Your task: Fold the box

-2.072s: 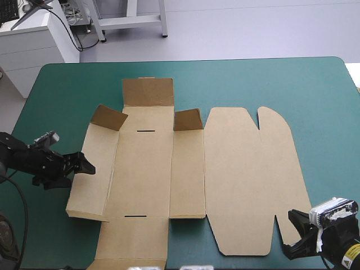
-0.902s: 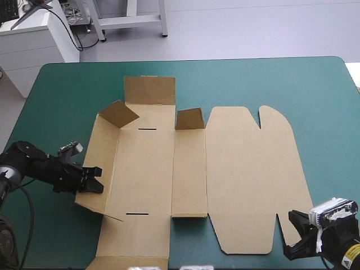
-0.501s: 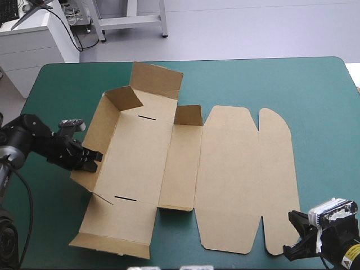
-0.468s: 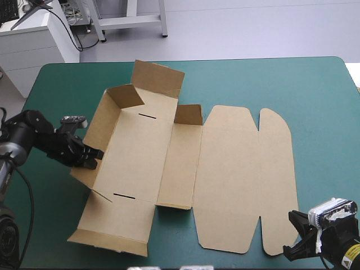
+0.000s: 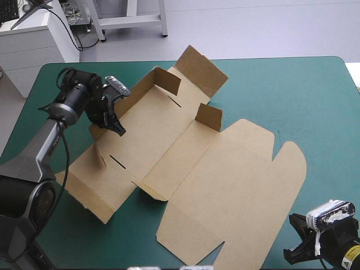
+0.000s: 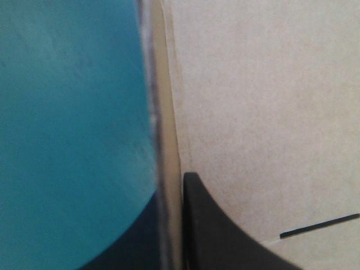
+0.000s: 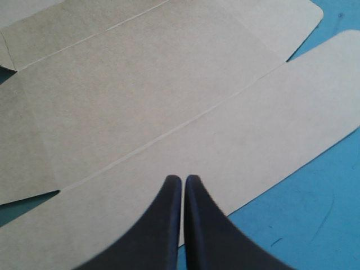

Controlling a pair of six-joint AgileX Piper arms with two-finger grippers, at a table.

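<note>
Left gripper point(image 5: 118, 130) grips the box's point(image 5: 225, 185) raised wall
Right gripper point(image 7: 183, 179), clenched on nothing, sits at the table's point(image 5: 315, 101) near right corner

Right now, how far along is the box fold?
Early stage. Done: the box's far end flap and two corner tabs stand up. In hand: the left gripper is shut on the long side wall, holding it raised. Left: the other side wall and the lid lie flat, no wall looks tucked, and the right gripper sits shut near the lid's edge.
</note>
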